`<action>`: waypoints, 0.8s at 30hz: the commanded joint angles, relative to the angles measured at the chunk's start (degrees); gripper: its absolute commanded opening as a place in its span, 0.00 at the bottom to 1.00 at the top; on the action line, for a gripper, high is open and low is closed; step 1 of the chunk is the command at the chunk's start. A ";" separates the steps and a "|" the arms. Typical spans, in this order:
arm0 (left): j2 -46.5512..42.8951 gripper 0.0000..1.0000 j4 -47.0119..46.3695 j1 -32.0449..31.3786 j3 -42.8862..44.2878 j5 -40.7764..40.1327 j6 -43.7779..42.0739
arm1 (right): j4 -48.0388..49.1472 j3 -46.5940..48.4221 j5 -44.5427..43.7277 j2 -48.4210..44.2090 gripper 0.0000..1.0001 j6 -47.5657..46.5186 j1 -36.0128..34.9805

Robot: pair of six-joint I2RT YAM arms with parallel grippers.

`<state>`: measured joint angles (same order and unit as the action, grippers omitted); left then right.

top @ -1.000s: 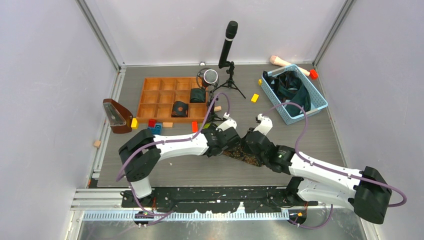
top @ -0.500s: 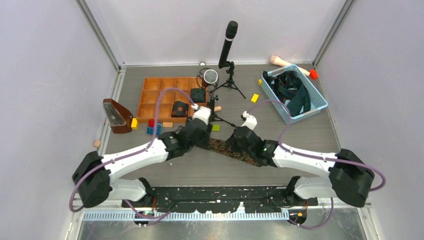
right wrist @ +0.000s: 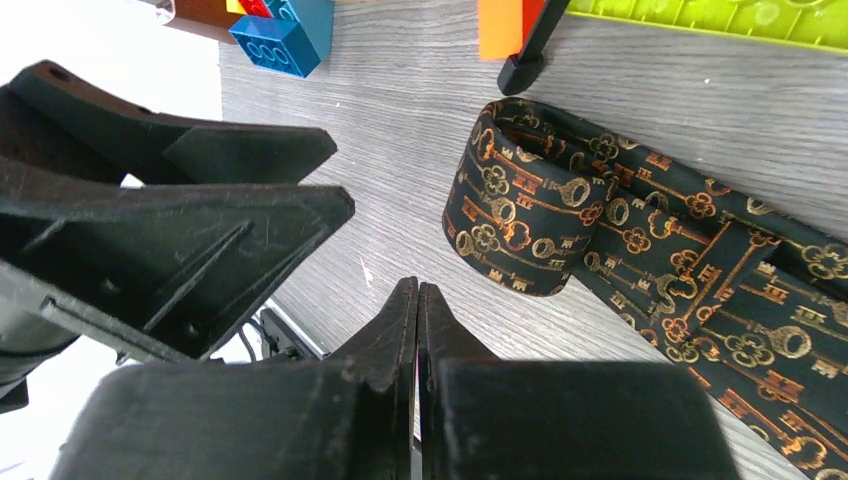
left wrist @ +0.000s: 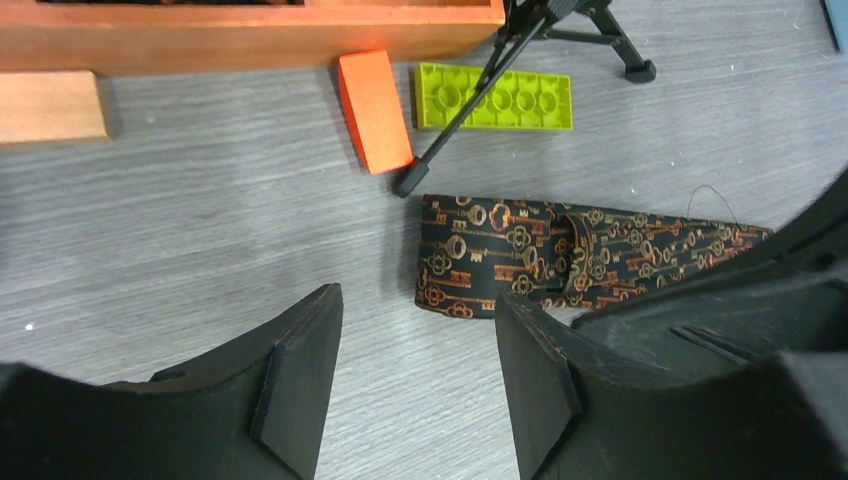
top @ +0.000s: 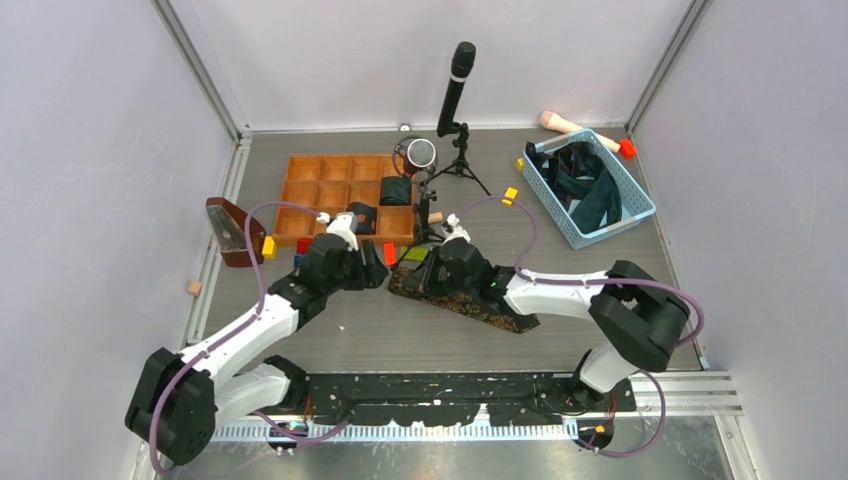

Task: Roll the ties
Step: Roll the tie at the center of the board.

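The key-patterned tie (top: 462,296) lay mid-frame on the surface (top: 400,340), its left end folded over once. The left claw (left wrist: 415,315) stood open beside that fold; the right claw (right wrist: 417,300) was shut, empty. Rolling seemed barely started; the next move called for gripping the fold and turning it onward.

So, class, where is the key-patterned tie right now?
In the top view the tie lies flat mid-scene, just on the near side of the green brick and orange block, its folded end pointing left.
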<state>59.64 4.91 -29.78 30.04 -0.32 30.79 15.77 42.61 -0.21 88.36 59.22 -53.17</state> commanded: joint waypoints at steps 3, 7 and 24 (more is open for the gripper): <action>0.71 0.60 -6.76 2.33 -1.66 8.89 2.80 | 1.73 2.87 0.72 2.97 0.00 4.92 0.79; 2.35 0.60 -8.66 2.62 -1.88 10.09 2.89 | 1.00 2.91 0.39 4.26 0.00 5.09 1.16; 9.45 0.60 -13.59 2.89 -2.42 11.49 2.52 | -1.85 3.07 -3.05 6.25 0.00 4.23 1.58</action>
<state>67.99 -4.08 -27.24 28.21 9.78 33.01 15.16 43.62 -1.15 94.28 63.57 -51.88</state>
